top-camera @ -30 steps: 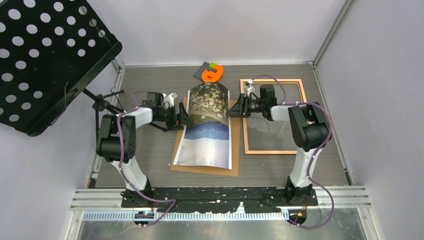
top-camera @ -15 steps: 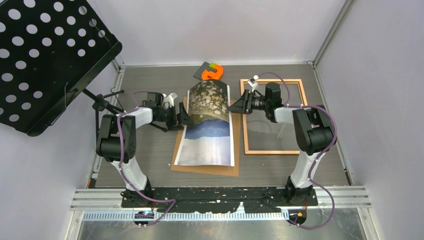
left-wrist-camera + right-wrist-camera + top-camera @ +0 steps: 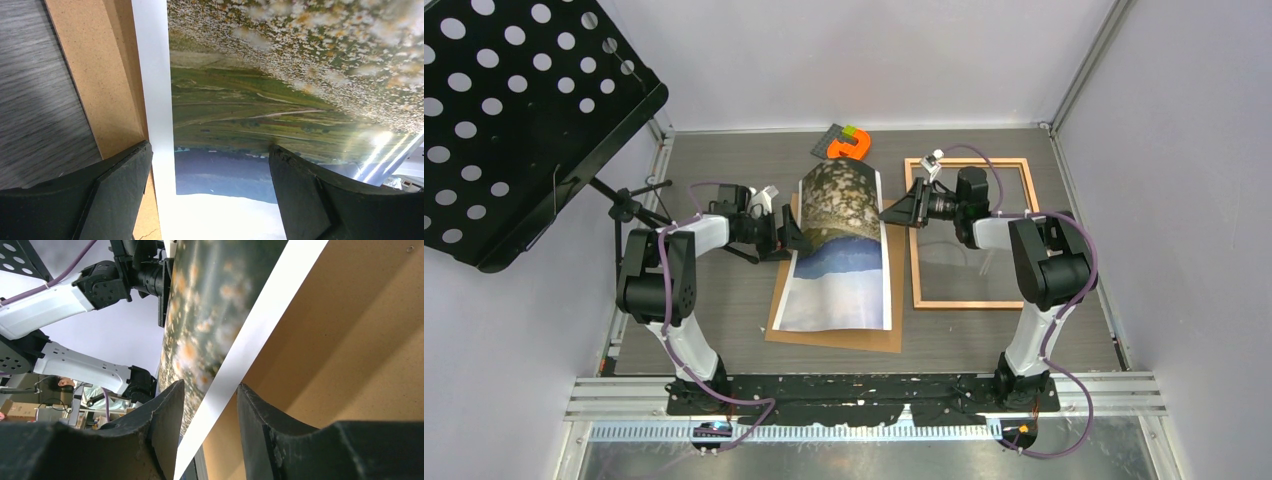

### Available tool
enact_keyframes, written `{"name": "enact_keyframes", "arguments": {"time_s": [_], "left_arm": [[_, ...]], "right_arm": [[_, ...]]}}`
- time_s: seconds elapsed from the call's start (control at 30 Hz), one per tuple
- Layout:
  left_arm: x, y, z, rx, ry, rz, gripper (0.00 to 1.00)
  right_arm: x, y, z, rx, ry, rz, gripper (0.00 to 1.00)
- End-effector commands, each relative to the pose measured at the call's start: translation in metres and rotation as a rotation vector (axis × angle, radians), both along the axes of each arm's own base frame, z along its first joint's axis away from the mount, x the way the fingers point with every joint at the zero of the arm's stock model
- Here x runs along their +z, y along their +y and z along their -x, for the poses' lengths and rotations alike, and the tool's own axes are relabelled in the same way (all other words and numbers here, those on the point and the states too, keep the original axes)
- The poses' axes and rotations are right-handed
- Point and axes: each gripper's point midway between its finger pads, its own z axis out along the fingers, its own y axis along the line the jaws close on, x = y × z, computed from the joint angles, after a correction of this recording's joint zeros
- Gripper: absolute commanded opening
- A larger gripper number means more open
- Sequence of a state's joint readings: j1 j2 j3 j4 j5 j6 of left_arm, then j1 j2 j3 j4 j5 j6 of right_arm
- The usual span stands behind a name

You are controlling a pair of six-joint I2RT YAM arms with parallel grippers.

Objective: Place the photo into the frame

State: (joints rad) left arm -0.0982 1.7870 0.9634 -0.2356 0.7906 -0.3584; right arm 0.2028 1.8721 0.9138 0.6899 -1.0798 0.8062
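Photo (image 3: 839,250) on backing board (image 3: 834,338), far end bowed up, left of frame (image 3: 969,303). Left jaws wide open astride its left edge; right jaws part-open around right edge, not clamped.

Pale grey walls (image 3: 874,60) enclose a grey wood-grain table (image 3: 724,160). Black perforated stand (image 3: 514,110) at ten o'clock. Lighting even.

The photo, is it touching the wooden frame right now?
Apart. The top view shows a strip of backing board and grey table separating the photo from the frame.
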Motion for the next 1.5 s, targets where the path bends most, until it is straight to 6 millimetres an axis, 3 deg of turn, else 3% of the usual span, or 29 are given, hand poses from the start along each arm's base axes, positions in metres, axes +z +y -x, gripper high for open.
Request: {"name": "enact_keyframes", "arguments": {"time_s": [0.0,0.43,1.07,1.17,1.23,1.33,1.47], "left_arm": [[-0.023,-0.002,0.022,-0.024,0.084,-0.032,0.92],[-0.021,-0.004,0.021,-0.03,0.075,-0.018,0.92],[-0.02,-0.007,0.022,-0.04,0.072,0.0,0.92],[-0.019,-0.007,0.022,-0.041,0.072,0.0,0.92],[-0.02,-0.007,0.022,-0.041,0.075,0.0,0.92],[-0.02,-0.008,0.022,-0.043,0.075,0.002,0.92],[-0.019,-0.008,0.023,-0.045,0.076,0.007,0.92]], "right_arm": [[0.041,0.001,0.004,0.027,-0.122,-0.055,0.49],[0.062,-0.001,0.009,0.031,-0.135,-0.11,0.47],[0.071,0.0,0.015,0.05,-0.135,-0.144,0.45],[0.058,-0.001,0.007,0.018,-0.119,-0.092,0.45],[0.036,-0.004,0.0,-0.006,-0.157,0.008,0.45],[-0.002,-0.011,0.0,-0.031,-0.066,0.131,0.45],[-0.035,-0.016,-0.003,-0.036,-0.033,0.221,0.45]]}}
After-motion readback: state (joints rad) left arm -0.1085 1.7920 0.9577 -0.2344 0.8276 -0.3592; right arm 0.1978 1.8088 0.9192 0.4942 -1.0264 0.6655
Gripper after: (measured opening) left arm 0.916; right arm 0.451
